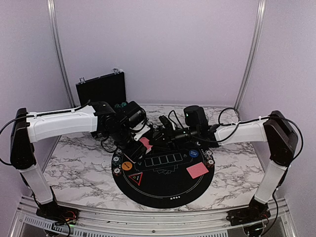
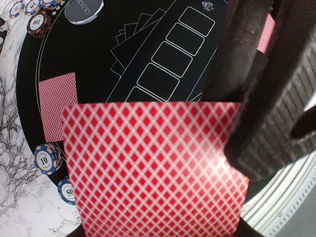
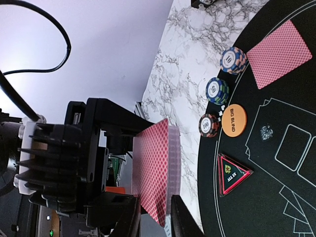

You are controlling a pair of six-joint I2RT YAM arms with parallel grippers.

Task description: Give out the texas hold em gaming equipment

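My left gripper [image 1: 139, 139] is shut on a deck of pinkish-red-backed playing cards [image 2: 153, 168] and holds it above the black round mat's [image 1: 163, 190] far left. My right gripper [image 3: 154, 197] meets it there. Its fingers are open around the end of the top card [image 3: 148, 168], which stands slightly off the deck. One right finger [image 2: 256, 98] overlaps the deck's right edge. A single card [image 1: 197, 171] lies on the mat at the right, and another [image 2: 58, 106] shows in the left wrist view. Chip stacks [image 3: 232, 60] and an orange Big Blind disc [image 3: 233, 120] sit at the mat's rim.
A black hard case [image 1: 101, 88] stands open at the back left. A blue disc [image 1: 194, 153] and a red-edged All In triangle [image 1: 136, 177] lie on the mat. More chips [image 1: 211, 158] sit at its right rim. The table is white marble [image 1: 74, 163].
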